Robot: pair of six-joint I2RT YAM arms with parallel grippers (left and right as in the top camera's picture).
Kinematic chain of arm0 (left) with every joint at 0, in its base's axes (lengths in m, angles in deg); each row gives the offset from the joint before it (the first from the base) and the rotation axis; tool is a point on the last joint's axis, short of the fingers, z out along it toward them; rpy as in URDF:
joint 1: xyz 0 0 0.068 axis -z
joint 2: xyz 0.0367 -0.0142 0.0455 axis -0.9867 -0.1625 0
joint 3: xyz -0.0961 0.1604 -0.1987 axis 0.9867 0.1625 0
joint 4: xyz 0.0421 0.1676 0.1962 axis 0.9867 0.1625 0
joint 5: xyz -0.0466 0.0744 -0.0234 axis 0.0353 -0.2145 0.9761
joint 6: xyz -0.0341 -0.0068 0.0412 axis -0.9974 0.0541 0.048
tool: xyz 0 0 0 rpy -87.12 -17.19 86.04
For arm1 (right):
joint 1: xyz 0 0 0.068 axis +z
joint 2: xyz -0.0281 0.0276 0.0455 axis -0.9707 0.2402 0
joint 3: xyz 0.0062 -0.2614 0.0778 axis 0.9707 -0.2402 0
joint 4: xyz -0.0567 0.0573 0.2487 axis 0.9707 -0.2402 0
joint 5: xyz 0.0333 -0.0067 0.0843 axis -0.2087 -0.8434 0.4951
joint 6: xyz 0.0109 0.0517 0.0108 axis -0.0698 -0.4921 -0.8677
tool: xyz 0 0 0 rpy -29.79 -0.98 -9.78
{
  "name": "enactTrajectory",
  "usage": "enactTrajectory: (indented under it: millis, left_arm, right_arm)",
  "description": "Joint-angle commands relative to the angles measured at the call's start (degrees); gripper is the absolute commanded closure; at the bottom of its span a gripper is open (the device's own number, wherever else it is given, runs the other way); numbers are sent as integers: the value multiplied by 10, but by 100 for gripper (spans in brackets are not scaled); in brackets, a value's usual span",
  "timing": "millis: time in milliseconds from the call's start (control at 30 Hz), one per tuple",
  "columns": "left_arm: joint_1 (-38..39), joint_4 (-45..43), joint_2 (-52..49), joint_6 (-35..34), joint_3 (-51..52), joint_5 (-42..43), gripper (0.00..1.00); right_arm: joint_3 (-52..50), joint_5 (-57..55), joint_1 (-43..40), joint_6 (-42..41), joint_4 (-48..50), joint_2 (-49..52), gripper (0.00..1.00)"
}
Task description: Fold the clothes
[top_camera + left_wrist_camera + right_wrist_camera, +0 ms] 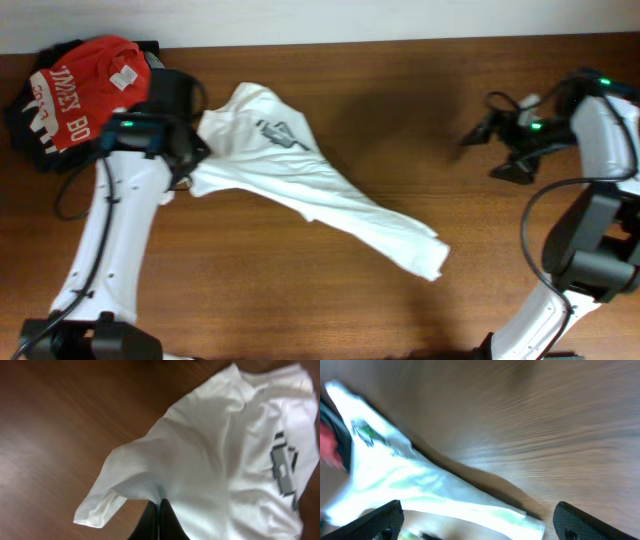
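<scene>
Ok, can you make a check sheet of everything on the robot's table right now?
Surface: brown wooden table.
Job's things: white T-shirt, crumpled, stretched out diagonally, not yet folded.
Clutter: red shirt lying on dark garments, far left corner.
Grippers: left gripper shut on the T-shirt's edge; right gripper open, apart from it.
Cables: black cables looping beside both arms.
Surroundings: pale wall behind the table.

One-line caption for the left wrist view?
Left gripper shut on a fold of the white T-shirt, its dark emblem visible, over the wooden table.
</scene>
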Motion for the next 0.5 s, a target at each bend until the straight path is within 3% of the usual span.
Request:
enactTrajectory:
  millis: [0,67,333,467]
  left_arm:
    - [-69,-2,38,-2,-10,-20,100]
    - [-125,-2,61,-3,-11,-13,100]
    - [-166,13,72,-3,-11,-7,100]
    - [-166,23,72,-3,-11,-9,100]
  right_arm:
    - [8,14,72,90,-4,-37,1]
    - [8,2,128,200,-16,-39,1]
    - [6,-124,317,225,-100,-39,0]
    - [3,-179,427,189,-130,-39,19]
